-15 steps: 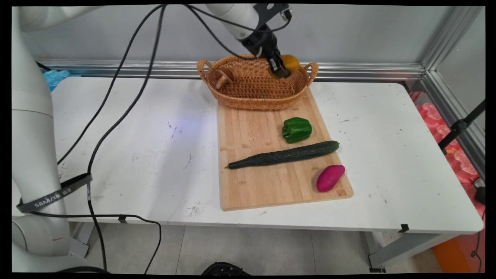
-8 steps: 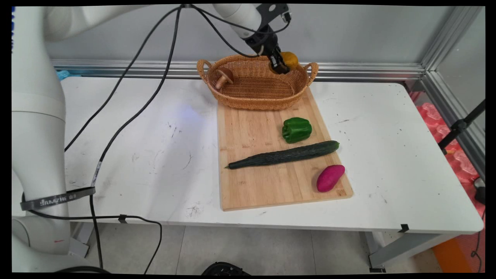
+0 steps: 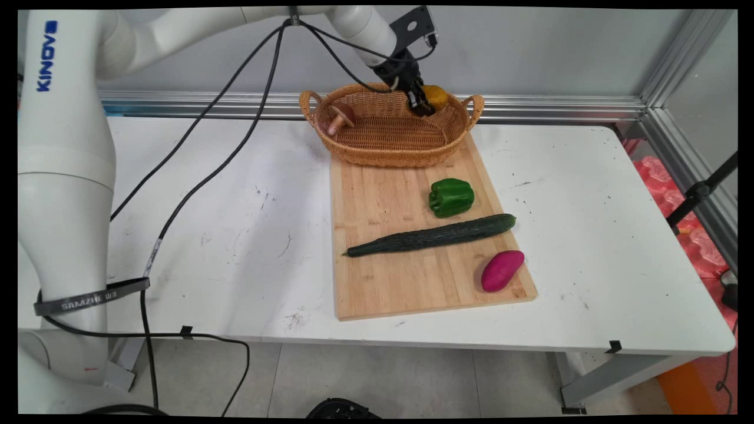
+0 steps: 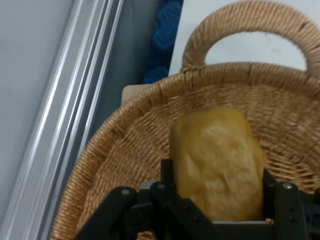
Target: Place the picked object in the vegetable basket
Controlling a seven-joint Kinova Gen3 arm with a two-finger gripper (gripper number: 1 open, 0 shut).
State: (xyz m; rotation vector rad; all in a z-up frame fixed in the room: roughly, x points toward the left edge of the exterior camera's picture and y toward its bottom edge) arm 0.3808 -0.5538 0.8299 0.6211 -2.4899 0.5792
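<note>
Where the arm reaches over the wicker basket (image 3: 389, 126), much of the yellow-orange vegetable (image 3: 436, 94) is hidden in the main view behind the gripper (image 3: 422, 106), and its lower end is cut off by the black linkage in the hand view. What kind of vegetable it is cannot be made out.

Yellow-orange vegetable (image 4: 217, 162): between the gripper's fingers (image 4: 167, 180), at the basket's right end, just inside the rim by the right handle.

Gripper (image 4: 217, 200): closed about the vegetable, fingers pressed to its two sides; hangs above the basket's interior.

Brown mushroom (image 3: 340, 115): inside the basket, left end, leaning on the wall.

Wooden cutting board (image 3: 406, 277): under the basket's near side, extending toward the camera.

Green bell pepper (image 3: 451, 197), cucumber (image 3: 433, 235), purple sweet potato (image 3: 502, 270): on the board, nearer the camera than the basket, in that order.
</note>
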